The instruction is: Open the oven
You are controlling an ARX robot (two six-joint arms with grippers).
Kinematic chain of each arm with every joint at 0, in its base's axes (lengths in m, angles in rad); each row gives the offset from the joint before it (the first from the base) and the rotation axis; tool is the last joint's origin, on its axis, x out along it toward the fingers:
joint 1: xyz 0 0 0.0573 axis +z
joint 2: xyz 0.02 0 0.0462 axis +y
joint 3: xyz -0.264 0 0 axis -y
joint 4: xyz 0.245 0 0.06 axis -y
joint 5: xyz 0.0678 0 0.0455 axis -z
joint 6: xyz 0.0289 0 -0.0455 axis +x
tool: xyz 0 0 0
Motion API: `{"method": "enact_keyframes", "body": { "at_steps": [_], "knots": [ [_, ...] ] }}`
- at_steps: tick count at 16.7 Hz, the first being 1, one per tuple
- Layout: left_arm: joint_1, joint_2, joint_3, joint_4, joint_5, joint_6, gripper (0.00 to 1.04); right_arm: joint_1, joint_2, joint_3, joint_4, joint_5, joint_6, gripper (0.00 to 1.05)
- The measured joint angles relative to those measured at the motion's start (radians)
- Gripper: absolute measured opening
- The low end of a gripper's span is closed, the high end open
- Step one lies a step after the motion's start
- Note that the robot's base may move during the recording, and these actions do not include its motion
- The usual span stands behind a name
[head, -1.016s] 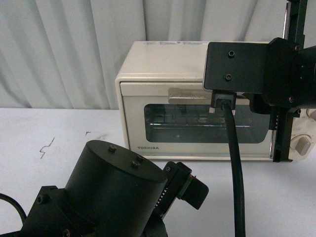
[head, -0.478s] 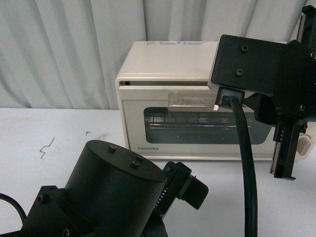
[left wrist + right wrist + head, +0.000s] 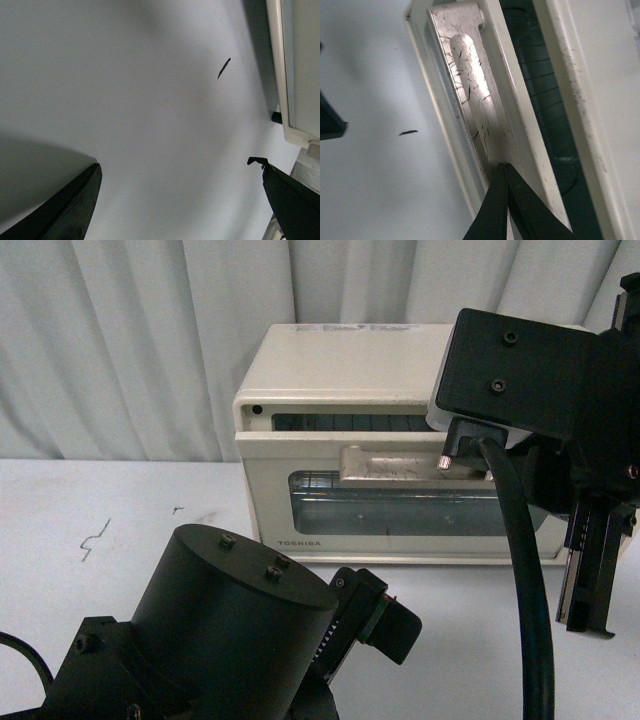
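Oven (image 3: pixel 340 370), cream-white, standing at the back of the white table (image 3: pixel 80 510) before a curtain (image 3: pixel 150 340), its drop-down door (image 3: pixel 400 508) tilted part-way out so that a dark gap shows along the top edge. Right gripper (image 3: pixel 504 167), fingers pressed together, bears with its tip on the scuffed metal handle (image 3: pixel 470 85) rather than clamping it. Judged risk: the tip slides off as the door swings, or the pull drags the light oven forward. Left gripper (image 3: pixel 176 163), spread and empty, hangs above the table. Cavity: only the wire rack (image 3: pixel 340 423) is visible; the rest is hidden.
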Motion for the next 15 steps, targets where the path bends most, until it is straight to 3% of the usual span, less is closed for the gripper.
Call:
{"method": "enact_keyframes", "body": {
  "at_steps": [9,14,15],
  "knots": [
    [0.0,0.0,0.0,0.0,0.0,0.0,0.98,0.045,-0.091,0.033,-0.329,-0.136,0.201,0.02],
    [0.0,0.0,0.0,0.0,0.0,0.0,0.98,0.045,-0.147,0.101,-0.392,-0.197,0.253,0.02],
    [0.0,0.0,0.0,0.0,0.0,0.0,0.98,0.045,-0.163,0.125,-0.395,-0.199,0.269,0.44]
  ]
}}
